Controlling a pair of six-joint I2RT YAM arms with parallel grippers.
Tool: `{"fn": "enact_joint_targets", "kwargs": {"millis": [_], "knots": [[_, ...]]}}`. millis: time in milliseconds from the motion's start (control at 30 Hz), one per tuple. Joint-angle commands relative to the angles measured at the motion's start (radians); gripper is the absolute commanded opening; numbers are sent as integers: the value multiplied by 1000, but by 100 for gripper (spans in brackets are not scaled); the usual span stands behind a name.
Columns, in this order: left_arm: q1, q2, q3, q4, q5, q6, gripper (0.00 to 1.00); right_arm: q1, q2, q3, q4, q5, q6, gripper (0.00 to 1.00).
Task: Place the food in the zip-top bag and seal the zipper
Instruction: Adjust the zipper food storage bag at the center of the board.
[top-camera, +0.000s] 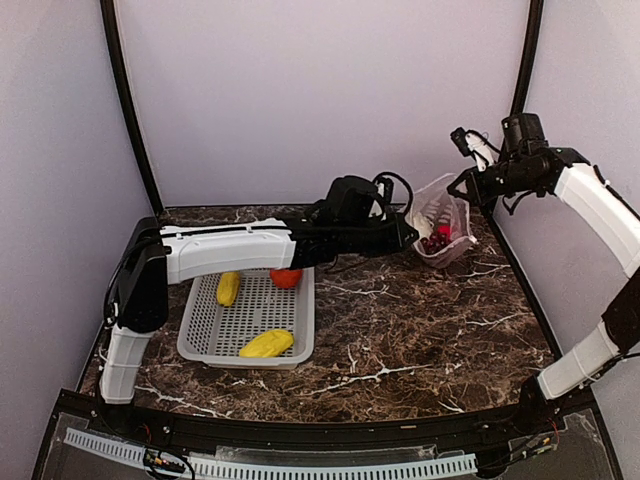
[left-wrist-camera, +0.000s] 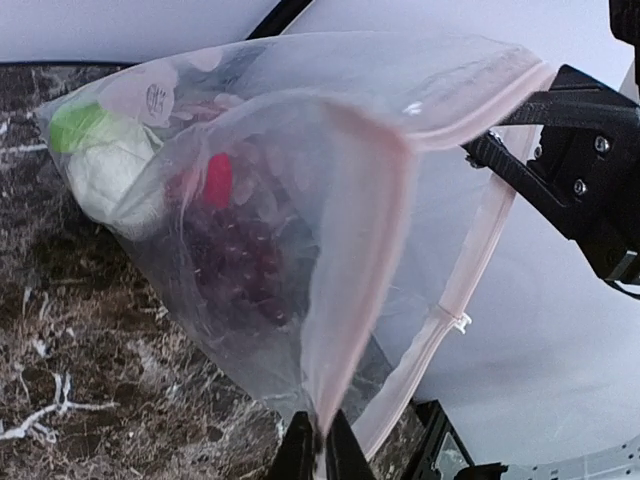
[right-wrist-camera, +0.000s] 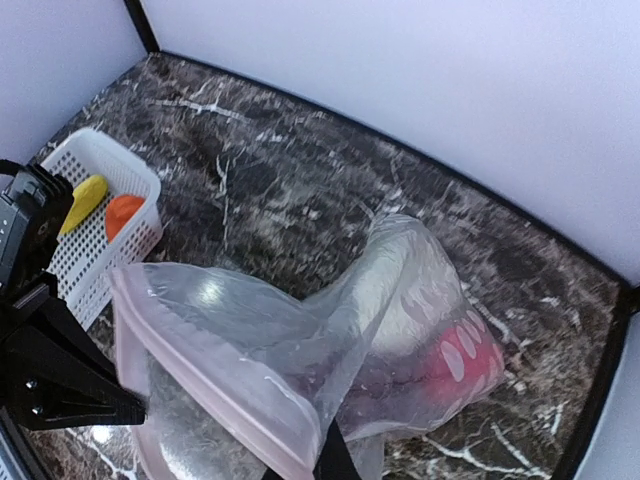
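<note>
Right of the basket (top-camera: 195, 345) and farther back: stretching the zip-top bag (top-camera: 440, 225) between two arms.
Pinching the zipper (left-wrist-camera: 462, 290) edge with the left gripper (left-wrist-camera: 320, 455), fingers clamped tight on the plastic; matching it with the right gripper (right-wrist-camera: 330, 465), closed on the opposite rim, holding the mouth agape. Inside the bag already: cauliflower (left-wrist-camera: 105, 170), red pepper (left-wrist-camera: 218, 180), grape bunch (left-wrist-camera: 235, 265). Over in the basket: two yellow fruits (top-camera: 266, 344) and the orange piece (top-camera: 285, 277), well apart from the bag.
</note>
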Motion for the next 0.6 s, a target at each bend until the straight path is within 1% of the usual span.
{"fn": "enact_joint_targets", "kwargs": {"millis": [0,233,333,367,400,433,500,533,567], "knots": [[-7,-13,-51,-11,56,-24,8,11,14,-109,56,-134,2,0],[2,-20,-40,-40,75,2,8,14,14,-151,70,-241,25,0],[1,-40,-82,-15,100,-2,7,14,9,-165,73,-263,23,0],[0,-64,-99,2,107,-4,11,14,5,-167,74,-260,19,0],[-1,-81,-149,9,118,-1,13,14,-3,-169,76,-256,13,0],[-4,-124,-182,17,118,16,19,14,-13,-174,81,-252,10,0],[-7,-210,-289,13,90,59,27,14,-35,-194,96,-265,1,0],[-7,-276,-369,6,59,85,28,14,-46,-206,108,-278,-6,0],[-7,-308,-442,-13,40,99,33,14,-54,-222,120,-289,-7,0]]}}
